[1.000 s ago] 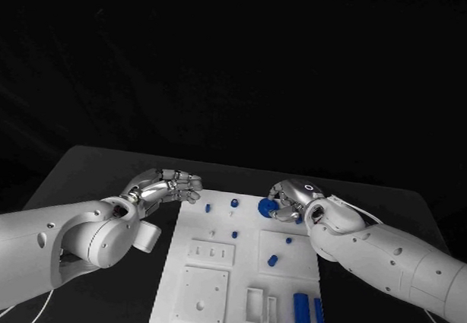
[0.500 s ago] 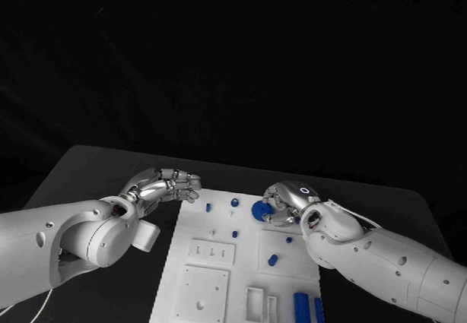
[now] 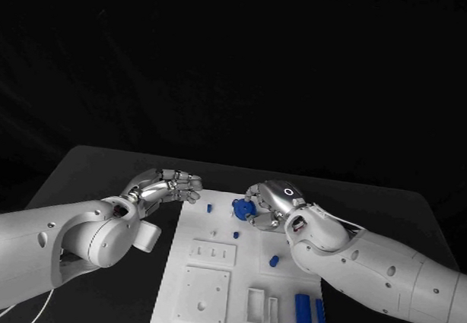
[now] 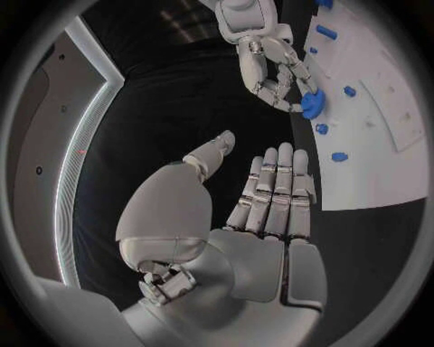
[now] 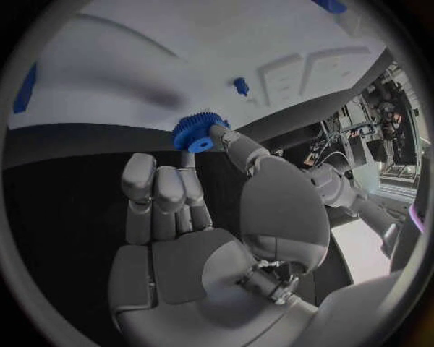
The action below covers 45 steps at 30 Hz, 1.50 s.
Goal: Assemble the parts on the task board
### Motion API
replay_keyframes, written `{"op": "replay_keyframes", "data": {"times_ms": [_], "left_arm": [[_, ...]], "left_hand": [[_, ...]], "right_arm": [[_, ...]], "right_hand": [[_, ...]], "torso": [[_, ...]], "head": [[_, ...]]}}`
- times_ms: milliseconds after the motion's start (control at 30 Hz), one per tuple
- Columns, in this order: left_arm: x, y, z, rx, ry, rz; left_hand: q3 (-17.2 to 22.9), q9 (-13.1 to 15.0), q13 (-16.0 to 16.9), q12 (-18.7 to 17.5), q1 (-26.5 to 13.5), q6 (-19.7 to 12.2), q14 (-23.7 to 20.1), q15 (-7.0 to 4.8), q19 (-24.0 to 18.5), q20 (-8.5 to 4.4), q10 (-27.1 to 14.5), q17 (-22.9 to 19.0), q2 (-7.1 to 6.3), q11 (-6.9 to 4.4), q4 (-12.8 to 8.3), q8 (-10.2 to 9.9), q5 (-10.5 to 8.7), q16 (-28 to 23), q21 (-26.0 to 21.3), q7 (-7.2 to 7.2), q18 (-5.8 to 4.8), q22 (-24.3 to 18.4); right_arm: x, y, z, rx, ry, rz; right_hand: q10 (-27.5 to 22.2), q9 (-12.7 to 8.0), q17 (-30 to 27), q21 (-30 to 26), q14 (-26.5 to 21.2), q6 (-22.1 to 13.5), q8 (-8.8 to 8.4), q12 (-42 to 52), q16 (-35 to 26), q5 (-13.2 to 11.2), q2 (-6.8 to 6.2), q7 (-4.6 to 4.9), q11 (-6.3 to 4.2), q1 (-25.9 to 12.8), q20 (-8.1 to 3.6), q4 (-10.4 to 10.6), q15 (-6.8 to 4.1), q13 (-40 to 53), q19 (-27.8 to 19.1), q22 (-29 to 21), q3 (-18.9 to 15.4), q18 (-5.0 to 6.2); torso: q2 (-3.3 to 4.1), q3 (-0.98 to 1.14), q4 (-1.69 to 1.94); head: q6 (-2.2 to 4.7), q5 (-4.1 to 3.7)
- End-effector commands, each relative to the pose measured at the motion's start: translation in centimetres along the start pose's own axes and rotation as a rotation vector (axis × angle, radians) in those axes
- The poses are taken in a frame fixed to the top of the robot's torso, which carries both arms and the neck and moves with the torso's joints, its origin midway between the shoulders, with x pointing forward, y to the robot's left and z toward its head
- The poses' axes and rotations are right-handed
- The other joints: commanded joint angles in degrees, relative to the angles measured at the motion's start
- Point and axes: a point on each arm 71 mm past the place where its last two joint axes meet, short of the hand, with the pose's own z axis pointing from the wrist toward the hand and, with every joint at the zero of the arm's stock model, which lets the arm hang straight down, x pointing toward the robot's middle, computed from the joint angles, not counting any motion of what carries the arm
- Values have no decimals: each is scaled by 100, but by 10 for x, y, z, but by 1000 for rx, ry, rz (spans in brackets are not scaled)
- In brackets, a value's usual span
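Observation:
The white task board (image 3: 207, 281) lies in the middle of the table. My right hand (image 3: 271, 204) hovers over the board's far end and pinches a blue gear (image 3: 244, 207) between thumb and fingertips. The gear (image 5: 194, 134) shows its toothed rim and centre hole just above the board (image 5: 136, 58). My left hand (image 3: 172, 184) stays by the board's far left corner with fingers (image 4: 271, 191) stretched out and nothing in them. From the left wrist I see the right hand (image 4: 270, 69) with the gear (image 4: 312, 105).
Small blue pegs stand on the board (image 3: 209, 206) (image 3: 235, 234), a short blue piece (image 3: 273, 261) lies mid-board, and two long blue bars (image 3: 301, 309) lie at its near right. White recessed blocks (image 3: 202, 288) sit on the board's near left.
My right hand has carried the blue gear leftward along the board's far end, toward the left hand. The left hand has stayed where it was.

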Motion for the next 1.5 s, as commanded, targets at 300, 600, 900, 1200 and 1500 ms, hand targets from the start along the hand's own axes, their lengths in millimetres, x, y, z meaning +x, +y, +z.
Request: {"op": "replay_keyframes", "data": {"times_ms": [300,600,900,1200,1500], "left_arm": [[4,-2,1,11,18,-1],[4,-1,2,11,17,0],[4,-1,3,12,17,1],[5,-1,4,11,19,0],[4,-1,4,9,19,1]], "left_hand": [[16,-10,-9,-38,-57,-18,-36,-14,-58,3,10,-9,-8,40,-32,-35,21,-6,30,71,67,132],[19,-11,-8,-41,-58,-17,-36,-14,-59,4,11,-10,-6,40,-33,-36,21,-6,32,71,67,132],[21,-12,-8,-44,-60,-17,-37,-13,-60,4,12,-11,-6,41,-35,-37,21,-5,34,72,68,132],[23,-12,-7,-46,-61,-17,-37,-13,-60,5,13,-11,-5,41,-36,-37,21,-4,36,72,68,132],[24,-13,-7,-48,-63,-16,-37,-13,-61,5,14,-12,-6,41,-38,-37,21,-4,37,72,68,132]], "right_arm": [[21,24,2,-57,10,-55],[24,32,6,-53,-5,-65],[25,30,9,-31,-19,-81],[26,33,12,-31,-11,-84],[30,34,16,-15,14,-91]], "right_hand": [[389,120,21,48,-18,124,27,-8,-15,-121,-86,98,-93,37,-47,56,-74,180,5,110,67,494],[372,122,25,50,-17,121,21,-23,-20,-135,-90,99,-93,55,-48,63,-73,168,2,108,88,494],[362,128,30,51,-14,120,11,-39,-35,-209,-117,101,-91,80,-48,92,-72,160,-4,104,133,494],[342,135,36,50,-10,120,-2,-64,-57,-306,-158,103,-90,105,-45,137,-70,145,-9,98,195,494],[258,135,39,47,-8,93,-27,-132,-76,-400,-182,111,-82,102,-42,170,-64,87,-15,94,213,494]], "torso": [[6,-4,12],[2,-4,1],[5,4,-2],[5,10,-6],[3,8,-3]], "head": [[4,-1],[9,30],[10,47],[8,44],[13,40]]}}
